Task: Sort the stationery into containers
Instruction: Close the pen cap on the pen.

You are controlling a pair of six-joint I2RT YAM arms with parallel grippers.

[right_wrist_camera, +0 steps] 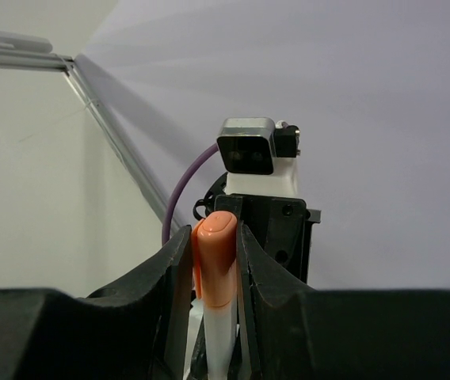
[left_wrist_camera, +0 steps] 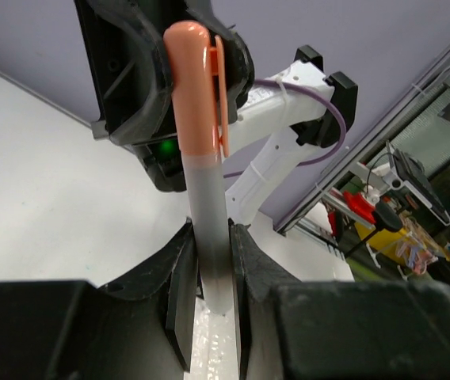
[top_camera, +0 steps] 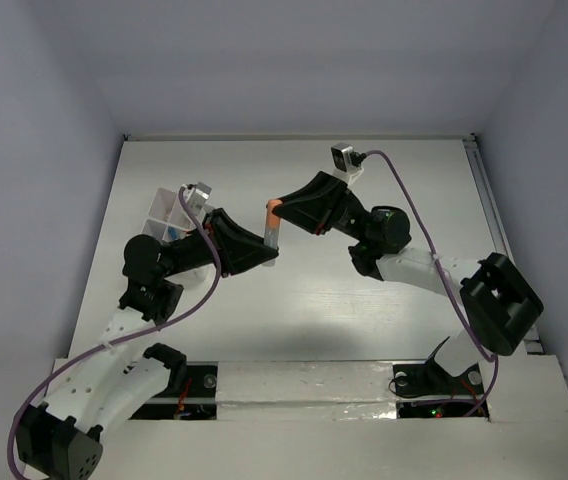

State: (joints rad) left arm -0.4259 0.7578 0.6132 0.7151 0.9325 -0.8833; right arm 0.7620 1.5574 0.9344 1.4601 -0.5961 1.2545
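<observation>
Above the middle of the table [top_camera: 364, 300], apparently clear of its surface, an orange-capped pen [top_camera: 272, 228] is shared between my two grippers. Its long axis runs roughly near to far in the top view, with the orange cap [right_wrist_camera: 217, 249] at the far end and the pale barrel [left_wrist_camera: 211, 237] at the near end. My left gripper [left_wrist_camera: 213, 277] is closed narrowly on the barrel, one finger on each side. My right gripper [right_wrist_camera: 215, 265] is closed on the cap, its jaws flanking the orange plastic. The left arm [top_camera: 179, 255] reaches in from the near left, and the right arm [top_camera: 404, 265], folded at the elbow, reaches leftward from the right. The white compartment box [top_camera: 167, 215] lies left of the pen, just beyond my left wrist and partly hidden by it. It is well apart from the right gripper, so the left arm is the nearer to it. In my judgement the coming move turns on which grip releases. If the right one opens, the left can carry the pen leftward to a compartment. A pull along the axis risks parting cap from barrel.
</observation>
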